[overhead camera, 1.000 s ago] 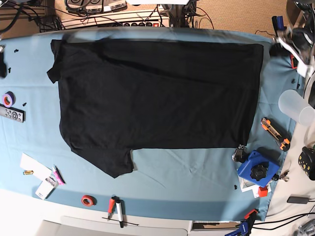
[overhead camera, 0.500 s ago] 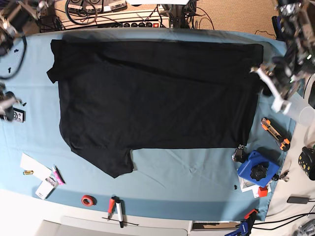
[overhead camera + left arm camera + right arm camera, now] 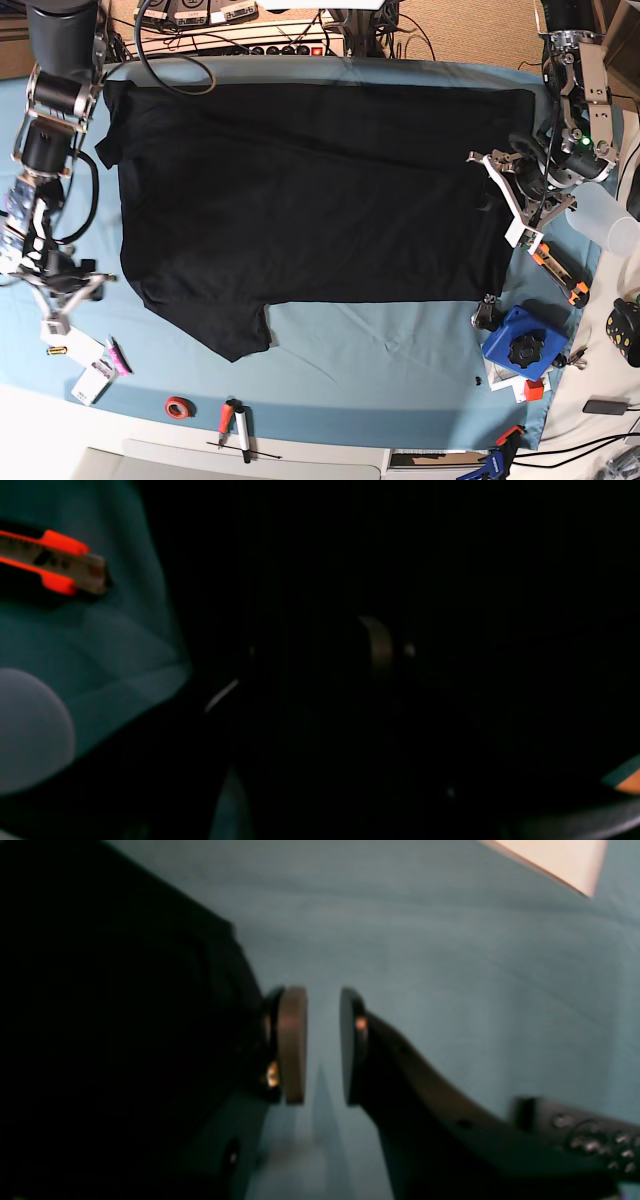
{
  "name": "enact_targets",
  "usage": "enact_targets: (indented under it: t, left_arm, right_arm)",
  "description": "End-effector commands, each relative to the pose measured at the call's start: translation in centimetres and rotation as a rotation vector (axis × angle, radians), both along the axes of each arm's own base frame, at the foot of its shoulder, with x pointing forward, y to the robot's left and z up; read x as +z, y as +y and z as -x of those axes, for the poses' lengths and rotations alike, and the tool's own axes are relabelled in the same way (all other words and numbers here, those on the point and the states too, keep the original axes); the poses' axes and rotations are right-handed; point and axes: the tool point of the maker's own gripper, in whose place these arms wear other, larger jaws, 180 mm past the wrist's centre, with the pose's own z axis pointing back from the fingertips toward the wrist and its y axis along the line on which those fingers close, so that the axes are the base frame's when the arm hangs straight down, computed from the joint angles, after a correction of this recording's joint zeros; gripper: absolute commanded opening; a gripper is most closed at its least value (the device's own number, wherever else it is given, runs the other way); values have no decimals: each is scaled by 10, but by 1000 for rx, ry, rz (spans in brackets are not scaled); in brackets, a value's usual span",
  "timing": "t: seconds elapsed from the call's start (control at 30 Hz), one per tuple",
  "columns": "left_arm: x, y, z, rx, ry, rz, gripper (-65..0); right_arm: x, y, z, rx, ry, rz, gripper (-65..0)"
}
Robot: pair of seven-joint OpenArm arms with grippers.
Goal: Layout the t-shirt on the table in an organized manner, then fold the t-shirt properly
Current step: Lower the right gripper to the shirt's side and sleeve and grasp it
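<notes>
Workshop or robotics lab: orange utility knife (image 3: 559, 271), red-handled screwdriver (image 3: 227, 419), red tape roll (image 3: 179, 407) around the light-blue-covered table (image 3: 380, 350); cabling behind.

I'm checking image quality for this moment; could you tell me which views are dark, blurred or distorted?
Left wrist view: nearly all black over the t-shirt, with only the orange utility knife and the table readable, softly. Right wrist view: dim and soft, though the right gripper shows a clear gap. Base view: bright, sharp except for the motion-blurred right gripper and arm, edges curved by the wide lens.
</notes>
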Motion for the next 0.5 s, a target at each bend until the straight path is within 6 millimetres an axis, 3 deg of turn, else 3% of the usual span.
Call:
enact_targets:
  t: [0.0,0.13,0.33,0.43,0.47]
  left_arm:
    - [13,-1,-9,0,-55,12,-391]
    - [13,-1,-9,0,-54,11,-391]
    - [13,0,-9,0,-54,10,-391]
    - [13,-1,-9,0,-54,11,-391]
    - [13,0,-9,-1,-54,11,-392]
  right_arm:
    - [8,0,-7,15,-14,14,-525]
    - [-30,15,8,85,119,110,-525]
    - [-59,30,29,102,208,104,-533]
    - [-66,31,40,100,276,107,-650]
    - [-66,30,42,100,289,110,-650]
